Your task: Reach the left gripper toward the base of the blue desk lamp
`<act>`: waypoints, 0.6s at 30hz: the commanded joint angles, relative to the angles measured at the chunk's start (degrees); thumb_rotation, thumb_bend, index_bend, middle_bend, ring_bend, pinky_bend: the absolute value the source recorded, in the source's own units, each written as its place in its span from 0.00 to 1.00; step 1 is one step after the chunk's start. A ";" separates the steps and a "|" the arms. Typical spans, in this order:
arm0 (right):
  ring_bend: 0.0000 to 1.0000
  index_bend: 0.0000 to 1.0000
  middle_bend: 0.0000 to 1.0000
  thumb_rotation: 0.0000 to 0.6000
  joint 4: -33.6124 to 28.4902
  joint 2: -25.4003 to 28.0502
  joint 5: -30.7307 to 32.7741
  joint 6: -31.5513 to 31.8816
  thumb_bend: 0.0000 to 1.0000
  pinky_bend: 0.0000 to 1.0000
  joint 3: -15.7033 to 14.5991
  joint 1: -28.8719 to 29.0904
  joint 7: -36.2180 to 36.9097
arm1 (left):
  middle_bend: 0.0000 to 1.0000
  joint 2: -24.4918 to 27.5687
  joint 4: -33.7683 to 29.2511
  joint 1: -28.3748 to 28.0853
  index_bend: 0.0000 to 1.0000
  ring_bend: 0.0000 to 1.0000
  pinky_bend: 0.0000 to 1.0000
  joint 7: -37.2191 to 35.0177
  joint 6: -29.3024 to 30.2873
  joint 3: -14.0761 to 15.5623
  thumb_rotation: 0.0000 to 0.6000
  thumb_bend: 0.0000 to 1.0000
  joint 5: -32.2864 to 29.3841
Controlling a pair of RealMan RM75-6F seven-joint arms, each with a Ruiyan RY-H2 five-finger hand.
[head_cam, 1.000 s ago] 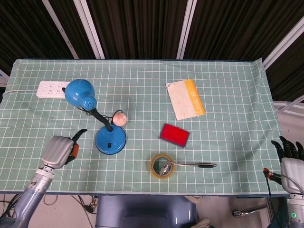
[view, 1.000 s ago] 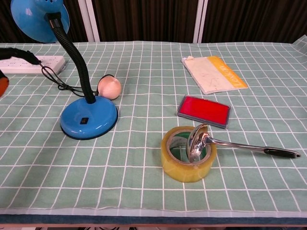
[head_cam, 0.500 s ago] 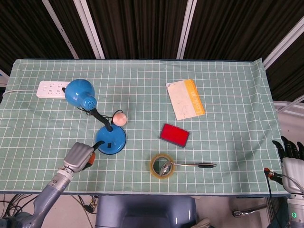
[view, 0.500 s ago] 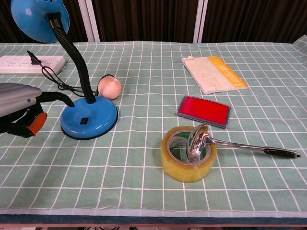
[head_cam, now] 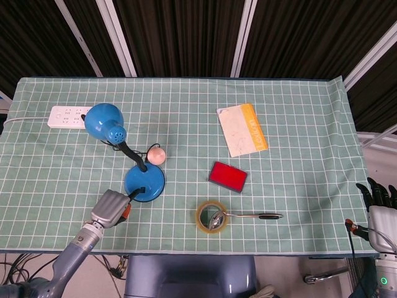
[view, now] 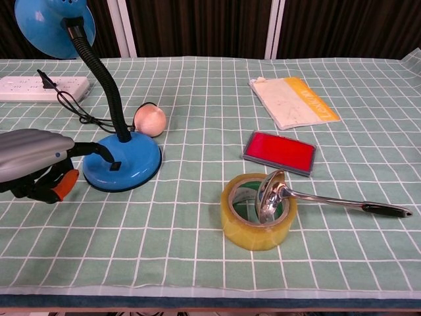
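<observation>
1. The blue desk lamp [head_cam: 144, 181] stands on the tabletop [head_cam: 298, 130]; its round base [view: 123, 162] has a pink ball [view: 150, 120] just behind it.
2. The left hand [view: 36, 163] lies beside the lamp base; the chest view shows dark fingers [view: 99, 150] stretched onto the base's rim, holding nothing.
3. The head view alone shows the right hand [head_cam: 379, 208], well apart from the lamp at the tabletop's near right corner, fingers slightly spread, empty.

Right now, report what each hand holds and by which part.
Nothing is held. The left hand has a fingertip over the lamp base; no grip shows. The right hand hangs off-table, empty.
</observation>
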 commanded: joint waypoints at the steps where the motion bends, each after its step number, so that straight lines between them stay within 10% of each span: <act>1: 0.11 0.18 0.10 1.00 0.01 -0.01 0.00 0.01 0.24 0.00 0.01 0.01 -0.02 | 0.84 -0.18 0.05 -0.21 0.19 0.74 0.79 0.34 0.01 0.17 1.00 0.75 -0.23; 18: 0.11 0.18 0.10 1.00 -0.12 -0.02 0.47 -0.27 0.24 0.00 0.07 0.06 -0.35 | 0.84 -1.61 1.55 -0.81 0.19 0.74 0.79 2.55 0.87 0.87 1.00 0.75 -2.44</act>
